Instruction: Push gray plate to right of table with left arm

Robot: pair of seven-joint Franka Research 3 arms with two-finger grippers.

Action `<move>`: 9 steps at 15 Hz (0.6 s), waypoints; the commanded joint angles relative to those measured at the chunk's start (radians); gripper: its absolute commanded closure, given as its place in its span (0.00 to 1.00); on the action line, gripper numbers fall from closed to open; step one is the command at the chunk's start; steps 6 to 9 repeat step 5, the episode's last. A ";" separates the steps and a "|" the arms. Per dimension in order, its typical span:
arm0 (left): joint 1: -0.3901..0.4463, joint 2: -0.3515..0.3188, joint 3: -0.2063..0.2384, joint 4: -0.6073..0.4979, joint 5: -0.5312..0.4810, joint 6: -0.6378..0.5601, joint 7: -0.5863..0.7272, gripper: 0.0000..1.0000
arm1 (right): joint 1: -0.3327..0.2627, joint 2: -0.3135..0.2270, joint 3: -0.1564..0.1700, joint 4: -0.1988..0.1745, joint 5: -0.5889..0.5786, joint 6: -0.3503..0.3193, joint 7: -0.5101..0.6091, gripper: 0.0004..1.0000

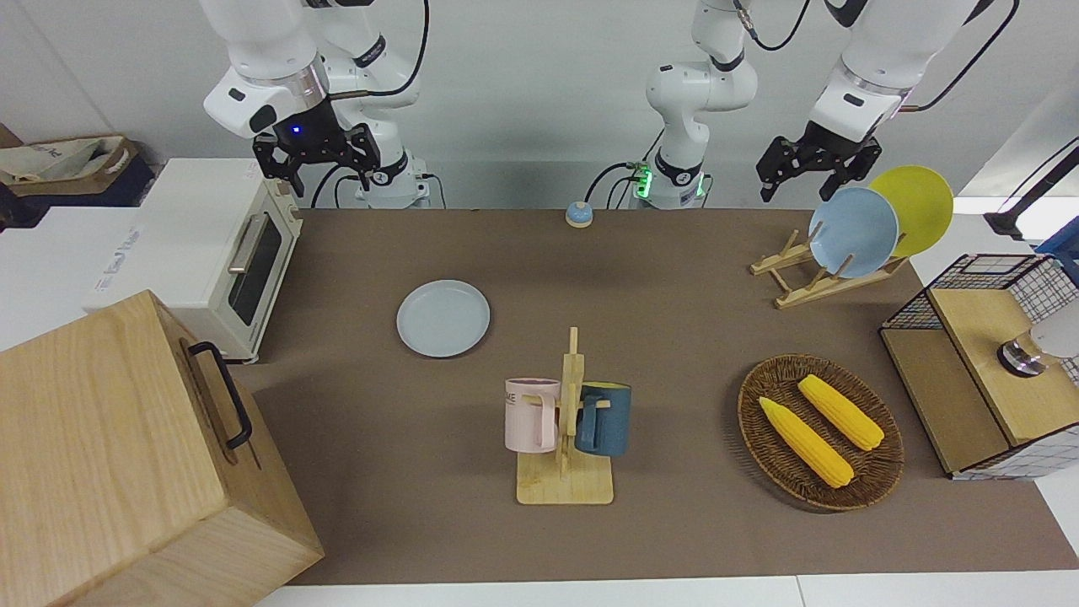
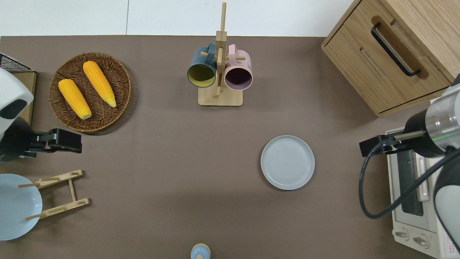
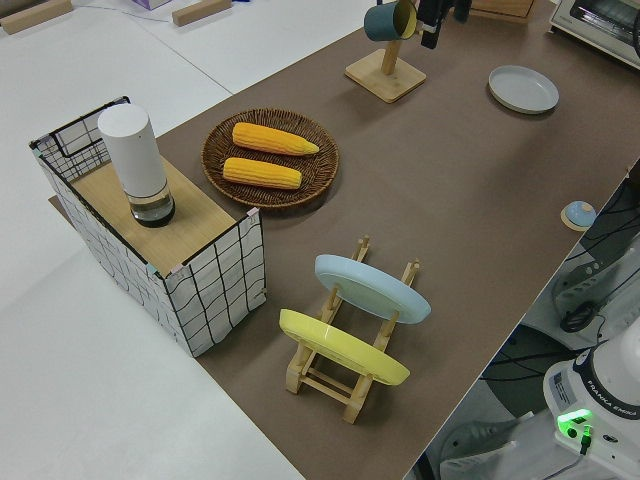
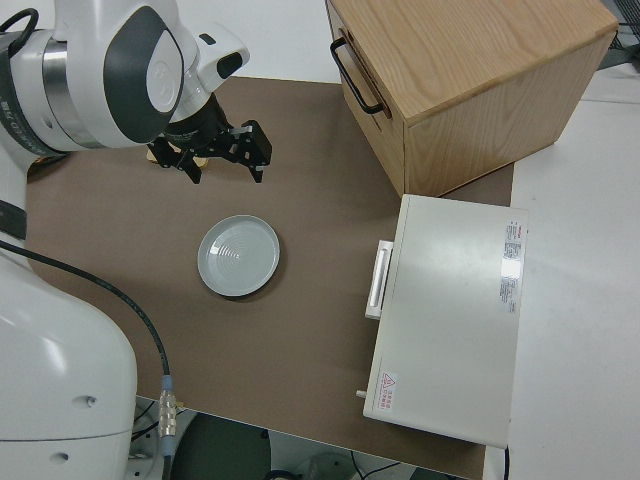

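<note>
The gray plate (image 1: 443, 318) lies flat on the brown table (image 1: 674, 278), toward the right arm's end, near the toaster oven. It also shows in the overhead view (image 2: 287, 162), the left side view (image 3: 523, 88) and the right side view (image 4: 238, 256). My left gripper (image 1: 809, 179) is open and empty, up in the air at its own end of the table. In the overhead view the left gripper (image 2: 68, 141) is over bare cloth between the corn basket and the plate rack, far from the plate. My right arm is parked, its gripper (image 1: 316, 164) open.
A mug rack (image 2: 220, 72) holds a pink and a blue mug. A wicker basket (image 2: 122, 90) holds two corn cobs. A wooden rack (image 1: 809, 278) holds a light blue and a yellow plate. A toaster oven (image 1: 211, 244), a wooden cabinet (image 1: 101, 455), a wire crate (image 1: 986, 371) and a small bell (image 1: 578, 214) stand around the edges.
</note>
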 commanded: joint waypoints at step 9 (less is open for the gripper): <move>-0.003 0.000 0.024 -0.023 0.009 0.071 0.057 0.00 | -0.019 -0.003 0.014 0.008 0.004 -0.016 0.002 0.02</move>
